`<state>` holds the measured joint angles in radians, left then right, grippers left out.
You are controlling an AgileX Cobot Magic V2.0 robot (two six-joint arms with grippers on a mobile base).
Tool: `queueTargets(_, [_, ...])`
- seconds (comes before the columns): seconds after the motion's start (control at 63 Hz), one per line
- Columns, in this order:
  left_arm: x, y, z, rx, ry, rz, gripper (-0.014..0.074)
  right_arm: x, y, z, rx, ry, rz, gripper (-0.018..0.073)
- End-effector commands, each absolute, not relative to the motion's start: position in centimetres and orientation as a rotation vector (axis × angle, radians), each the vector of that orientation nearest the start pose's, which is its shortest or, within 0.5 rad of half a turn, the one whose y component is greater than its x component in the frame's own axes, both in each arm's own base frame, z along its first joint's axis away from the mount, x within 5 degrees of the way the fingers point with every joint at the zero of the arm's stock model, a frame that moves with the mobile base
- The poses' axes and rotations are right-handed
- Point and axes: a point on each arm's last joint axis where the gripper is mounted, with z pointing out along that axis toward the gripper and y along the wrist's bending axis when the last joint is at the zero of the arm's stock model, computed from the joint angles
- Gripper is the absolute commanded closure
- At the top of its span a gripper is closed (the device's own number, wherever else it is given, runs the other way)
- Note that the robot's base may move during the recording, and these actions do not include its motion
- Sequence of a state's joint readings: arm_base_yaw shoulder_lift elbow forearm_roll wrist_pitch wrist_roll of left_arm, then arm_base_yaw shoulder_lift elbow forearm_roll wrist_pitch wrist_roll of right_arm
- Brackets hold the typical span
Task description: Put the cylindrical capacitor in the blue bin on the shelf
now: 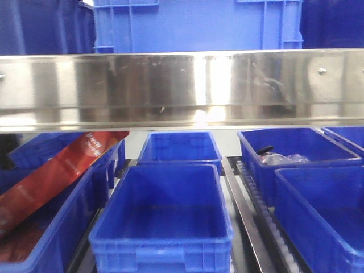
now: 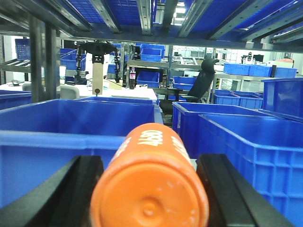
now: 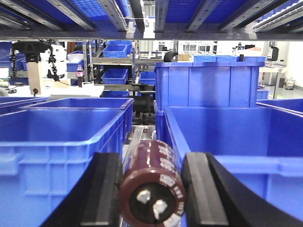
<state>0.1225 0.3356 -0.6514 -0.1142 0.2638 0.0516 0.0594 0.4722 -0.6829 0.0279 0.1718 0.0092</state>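
My right gripper (image 3: 151, 158) is shut on a dark brown cylindrical capacitor (image 3: 152, 189) with two metal terminals facing the camera. It is held level, over the gap between two blue bins (image 3: 57, 137) (image 3: 227, 132). My left gripper (image 2: 150, 161) is shut on an orange cylindrical capacitor (image 2: 151, 189) with white print, in front of a blue bin (image 2: 71, 127). The shelf's shiny steel rail (image 1: 182, 85) crosses the front view. Below it stands an empty blue bin (image 1: 165, 216). Neither gripper shows in the front view.
A red package (image 1: 57, 165) leans in the left bin. A bin at right (image 1: 318, 142) holds a dark item and a plastic bag (image 1: 284, 158). A roller track (image 1: 256, 205) runs between bins. A large blue crate (image 1: 199, 25) sits above the rail. Steel rails run close overhead (image 3: 151, 33).
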Motion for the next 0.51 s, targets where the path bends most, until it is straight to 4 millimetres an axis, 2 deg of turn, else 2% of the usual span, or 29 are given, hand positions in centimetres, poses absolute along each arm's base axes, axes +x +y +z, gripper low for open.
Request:
queueTargets(0.0, [5.7, 0.46, 38.54, -0.111, 1.402, 0.03, 0.0708, 8.76, 0.5, 39.57, -0.021, 1.407, 0.069, 0.0722])
queueTargets(0.492, [5.7, 0.46, 38.54, -0.111, 1.402, 0.03, 0.0708, 8.76, 0.5, 39.57, -0.021, 1.407, 0.069, 0.0722])
